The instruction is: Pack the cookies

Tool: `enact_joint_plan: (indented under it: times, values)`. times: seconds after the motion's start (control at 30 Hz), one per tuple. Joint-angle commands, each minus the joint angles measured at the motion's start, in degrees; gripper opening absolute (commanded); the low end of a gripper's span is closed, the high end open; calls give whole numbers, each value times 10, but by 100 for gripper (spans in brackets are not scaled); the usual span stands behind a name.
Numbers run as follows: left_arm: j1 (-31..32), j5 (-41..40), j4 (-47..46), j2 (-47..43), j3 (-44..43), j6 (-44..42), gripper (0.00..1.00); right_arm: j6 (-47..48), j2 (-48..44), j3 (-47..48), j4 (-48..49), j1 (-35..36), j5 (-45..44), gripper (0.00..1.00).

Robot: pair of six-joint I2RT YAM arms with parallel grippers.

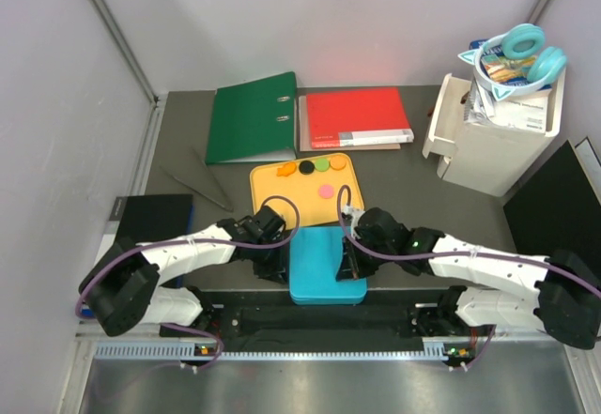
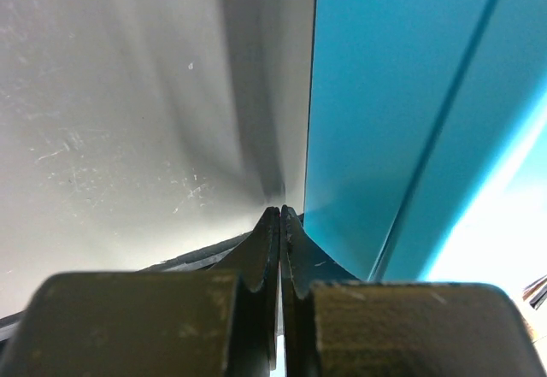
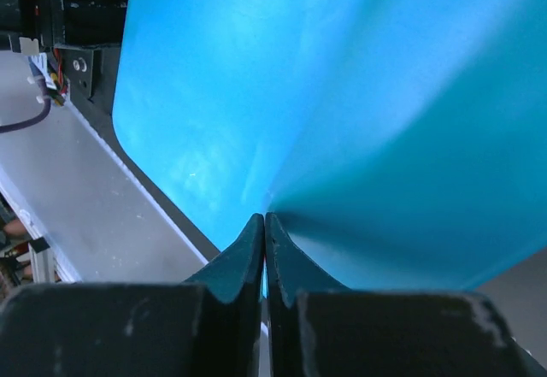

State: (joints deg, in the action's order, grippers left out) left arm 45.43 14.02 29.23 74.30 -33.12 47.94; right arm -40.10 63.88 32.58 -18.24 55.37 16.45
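Note:
The cookies (image 1: 306,166) lie on a yellow tray (image 1: 266,195): orange, black, green and orange discs in a row at its far edge, and a pink one (image 1: 326,190) nearer. A teal box (image 1: 327,264) sits just in front of the tray, lid down. My left gripper (image 1: 283,260) is shut at the box's left side. In the left wrist view its closed tips (image 2: 280,212) rest on the table beside the teal wall (image 2: 385,120). My right gripper (image 1: 351,264) is shut at the box's right side, its tips (image 3: 263,217) against the teal surface (image 3: 342,120). Neither holds anything.
A green binder (image 1: 252,116) and a red book (image 1: 357,116) lie at the back. A white drawer unit (image 1: 488,142) with teal headphones (image 1: 521,53) stands back right. There is a black panel (image 1: 554,198) at the right and a black pad (image 1: 150,215) at the left.

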Motion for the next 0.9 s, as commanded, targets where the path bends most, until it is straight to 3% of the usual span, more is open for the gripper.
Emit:
enact_joint_plan:
  times: [0.0,0.3,0.4,0.43,0.5,0.53,0.57,0.67,0.73,0.87]
  values:
    - [-3,-7,9,-12,-14,-8,0,-11,3,-19,20,6,8,0]
    - [-12,-39,37,-17,-38,-18,2,8,-65,111,-44,5,-83,0]
    - [-31,-72,69,-34,-62,-22,12,17,-89,168,-72,5,-132,0]
    - [-37,-84,74,-39,-68,-27,20,19,-95,183,-80,5,-160,2]
    - [-58,-98,89,-51,-86,-32,30,26,-104,222,-108,5,-189,14]
    - [-65,-104,100,-56,-92,-36,35,30,-105,235,-117,5,-215,25]
    - [-71,-122,110,-64,-105,-37,40,42,-104,247,-143,5,-229,42]
    - [-88,-136,127,-76,-133,-52,50,69,-97,285,-181,5,-279,70]
    - [-89,-167,140,-79,-149,-59,99,80,-91,302,-216,5,-310,76]
    - [-89,-230,166,-95,-191,-58,99,85,-98,308,-239,5,-362,92]
